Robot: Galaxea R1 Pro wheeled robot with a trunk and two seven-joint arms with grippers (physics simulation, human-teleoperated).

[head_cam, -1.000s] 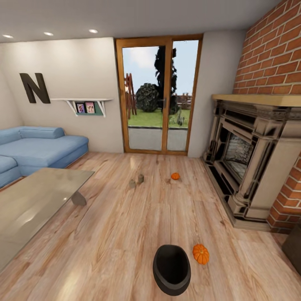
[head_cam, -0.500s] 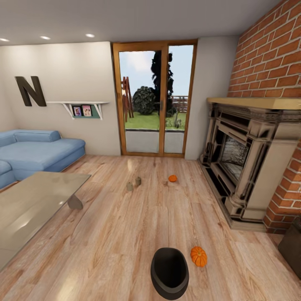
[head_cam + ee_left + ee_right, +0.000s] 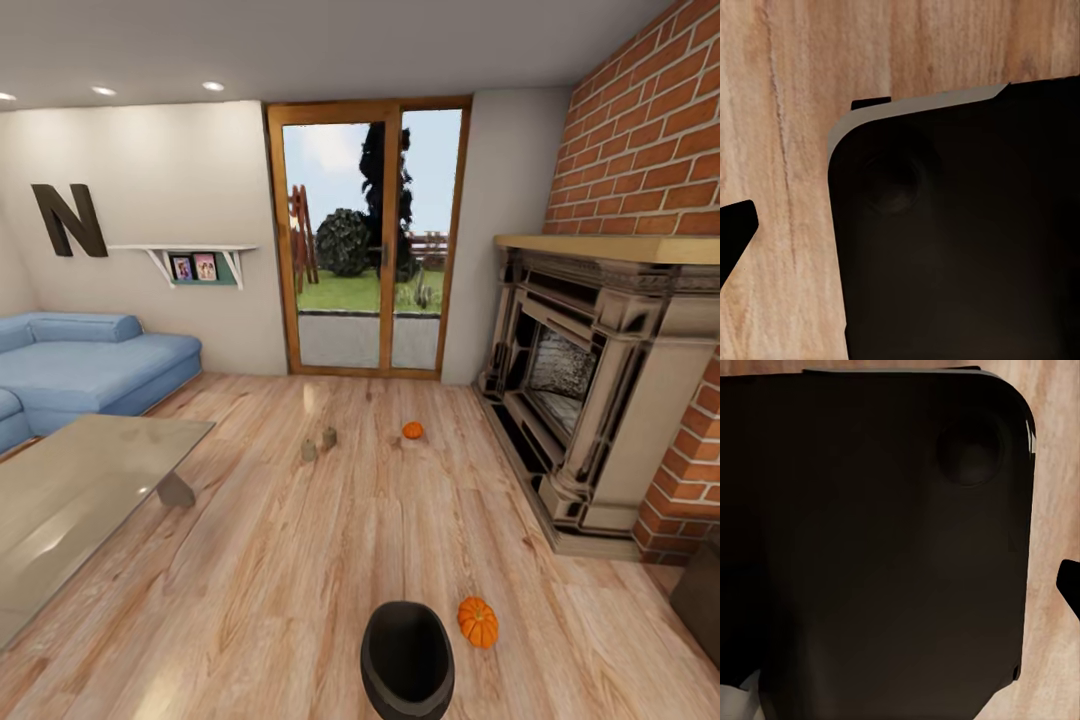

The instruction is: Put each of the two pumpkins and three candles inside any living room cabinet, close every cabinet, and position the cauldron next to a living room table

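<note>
Since a second ago the whole head view has slid slightly, so the camera has moved, not the things. The robot seems to be approaching for a first pickup. The near pumpkin (image 3: 478,621) lies on the floor (image 3: 300,560) just beside the black cauldron (image 3: 407,660); the far pumpkin (image 3: 412,430) and two candles (image 3: 319,443) sit further off, to the right of the table (image 3: 70,490). Next comes lowering an arm toward the near pumpkin. The wrist views face a dark body over the planks, suggesting tucked arms; whether either end effector is open or closed I cannot tell.

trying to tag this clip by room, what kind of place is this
Most likely a living room: a blue sofa beside a low grey table, an ornate fireplace under red brick, and a glazed door opening onto a garden.
</note>
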